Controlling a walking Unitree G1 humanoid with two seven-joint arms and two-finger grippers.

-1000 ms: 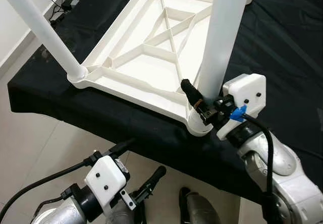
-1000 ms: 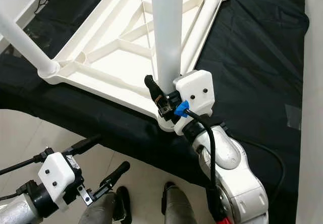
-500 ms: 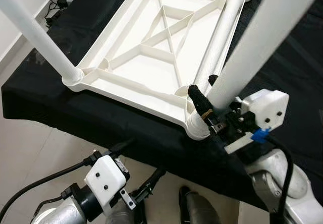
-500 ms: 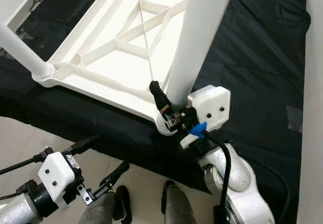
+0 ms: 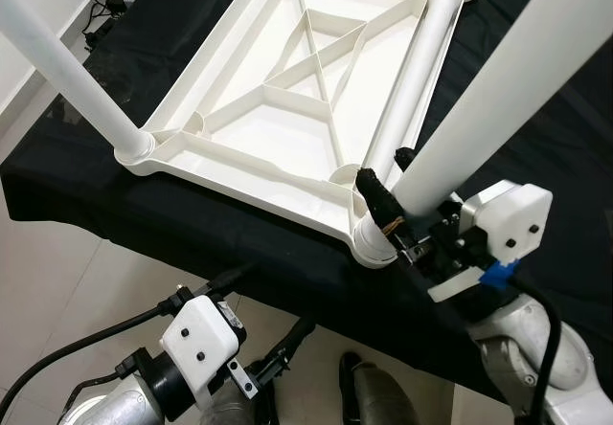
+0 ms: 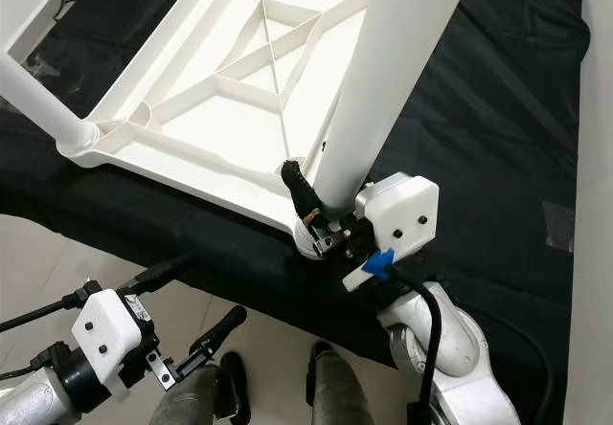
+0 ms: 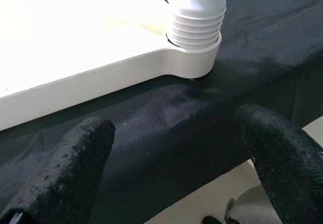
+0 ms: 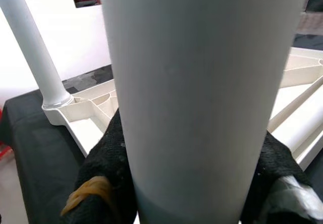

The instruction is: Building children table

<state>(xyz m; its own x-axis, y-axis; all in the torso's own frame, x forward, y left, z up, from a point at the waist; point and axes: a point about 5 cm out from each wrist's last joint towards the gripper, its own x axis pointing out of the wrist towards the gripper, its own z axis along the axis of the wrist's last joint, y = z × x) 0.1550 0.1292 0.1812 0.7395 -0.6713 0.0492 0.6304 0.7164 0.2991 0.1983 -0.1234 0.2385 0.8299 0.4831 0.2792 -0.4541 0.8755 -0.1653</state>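
Observation:
The white table top [image 5: 287,90] lies upside down on a black cloth. One white leg [image 5: 62,61] stands in its near left corner. My right gripper [image 5: 397,190] is shut on a second white leg [image 5: 488,100], which leans to the right. That leg's ribbed end [image 7: 197,19] sits in the near right corner socket [image 5: 372,243], with the ribs still showing. In the right wrist view the black fingers [image 8: 108,148] hug the leg [image 8: 197,98]. A third leg [image 5: 414,76] lies loose inside the top. My left gripper [image 5: 263,310] is held open in front of the table edge, pointing at that socket.
The black-draped table's front edge [image 5: 192,243] runs just before me, with tiled floor [image 5: 57,281] below. Two dark feet [image 6: 278,387] show on the floor. Cables [image 5: 110,9] lie at the back left. Bare black cloth [image 6: 498,109] stretches right of the table top.
The held leg has tipped from upright to leaning right, and my right wrist has stayed at about the same height. The left gripper has stayed put.

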